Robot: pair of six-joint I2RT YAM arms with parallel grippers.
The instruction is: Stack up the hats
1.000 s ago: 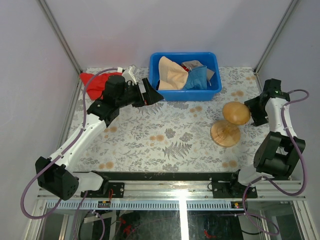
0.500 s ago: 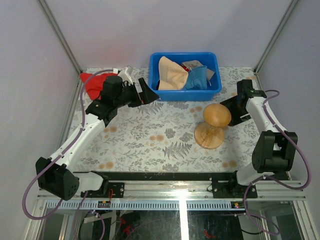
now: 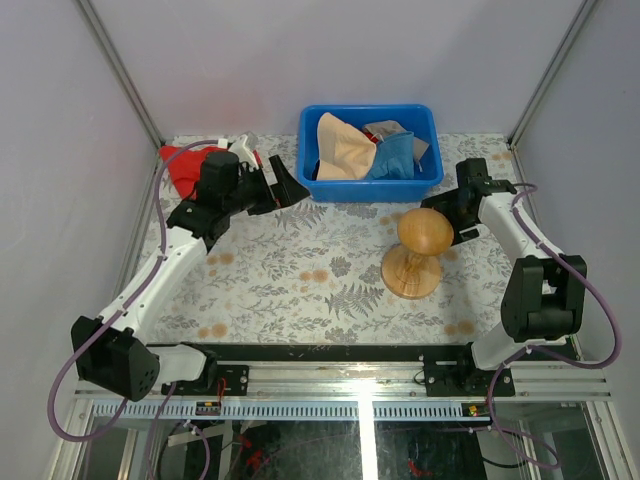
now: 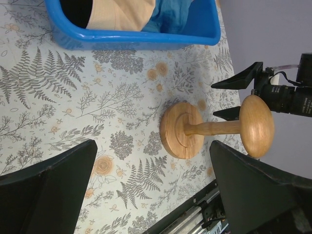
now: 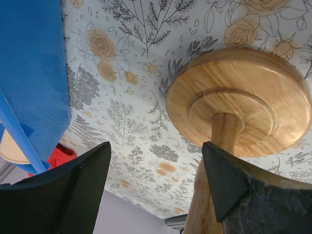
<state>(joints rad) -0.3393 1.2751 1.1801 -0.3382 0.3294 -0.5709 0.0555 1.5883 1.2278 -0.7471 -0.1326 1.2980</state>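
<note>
A peach-beige hat [image 3: 343, 148] and a blue hat [image 3: 393, 156] lie crumpled in the blue bin [image 3: 370, 187], with a grey-khaki hat [image 3: 384, 130] behind them. In the left wrist view the peach hat [image 4: 117, 12] and blue hat [image 4: 170, 17] show at the top. Red fabric [image 3: 183, 165] lies at the back left; I cannot tell if it is a hat. My left gripper [image 3: 288, 190] hangs open left of the bin, empty [image 4: 152, 144]. My right gripper [image 3: 450, 212] is open, its right finger [image 5: 253, 195] against the wooden stand's stem.
The mushroom-shaped wooden stand [image 3: 415, 250] stands upright right of centre, in front of the bin; its base [image 5: 239, 97] fills the right wrist view and it shows sideways in the left wrist view [image 4: 183, 129]. Grey walls close in the table on three sides.
My right gripper swung left and the wooden stand slid left with it, toward the middle. My left gripper drew back a little to the left, away from the bin.
</note>
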